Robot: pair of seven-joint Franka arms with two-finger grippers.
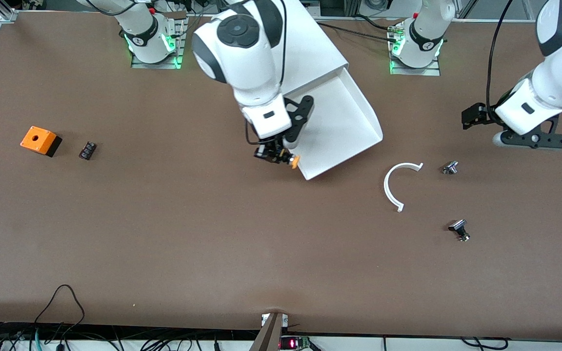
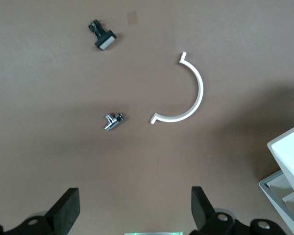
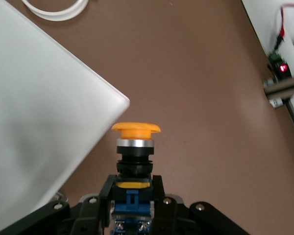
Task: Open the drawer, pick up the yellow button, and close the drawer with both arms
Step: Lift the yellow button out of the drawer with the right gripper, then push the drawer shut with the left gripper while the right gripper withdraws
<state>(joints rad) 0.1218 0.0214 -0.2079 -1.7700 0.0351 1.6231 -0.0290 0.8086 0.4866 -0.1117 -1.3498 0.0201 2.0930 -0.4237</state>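
**Inspector:** Drawer status first. The topmost white shallow tray drawer (image 1: pixel 342 124) stands pulled well out of the big white box cabinet (image 1: pixel 310 44), its tray bare as far as the front view shows. I judge it is left open because the closing step is not yet done.

**Assistant:** And the button?

**Inspector:** The small push-button with the round orange-yellow mushroom cap and black-and-blue body (image 3: pixel 135 147) is off the tray. The right gripper (image 1: pixel 277 152) has its fingers clamped on the button's blue-and-black body, cap pointing away from the wrist. It hangs over the table just beside the corner of the drawer nearest the front camera. Holding it by the body keeps the cap clear, in my judgement.

**Assistant:** The other arm?

**Inspector:** The left gripper (image 2: pixel 132 208) is in motion with fingers spread wide and nothing between them, over the table toward the left arm's end. Below it lie a white half-ring plastic piece (image 2: pixel 186 93), a small chrome fitting (image 2: pixel 113 121) and a small black part with a pale face (image 2: pixel 104 39). I read its position as kept clear of the drawer's front.
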